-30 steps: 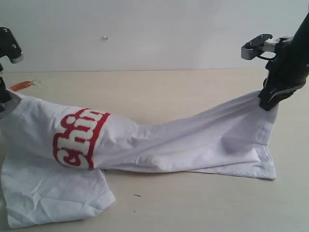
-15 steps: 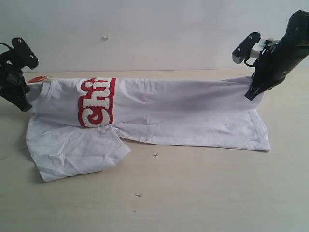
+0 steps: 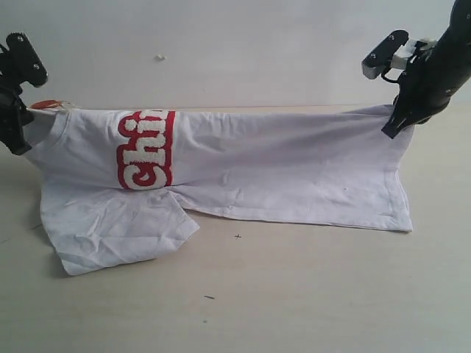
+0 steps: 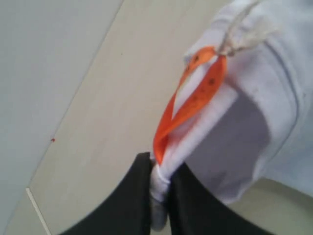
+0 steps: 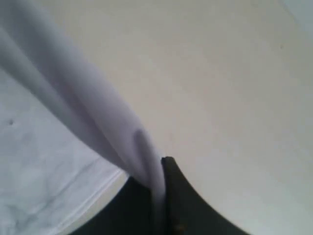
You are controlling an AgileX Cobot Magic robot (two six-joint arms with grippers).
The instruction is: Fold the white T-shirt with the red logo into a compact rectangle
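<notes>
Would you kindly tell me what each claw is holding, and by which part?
Both hold the white T-shirt: the left claw pinches the collar edge beside the orange neck tag, the right claw the raised fold at the hem end.

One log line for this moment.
phase: mid-fold | left gripper: shut on white T-shirt, collar end | right gripper: shut on hem end | red logo: visible

Two black arms are raised at opposite sides, the left gripper (image 3: 22, 129) and right gripper (image 3: 391, 126) each pinched tight on an edge of the white T-shirt (image 3: 280, 169).
</notes>
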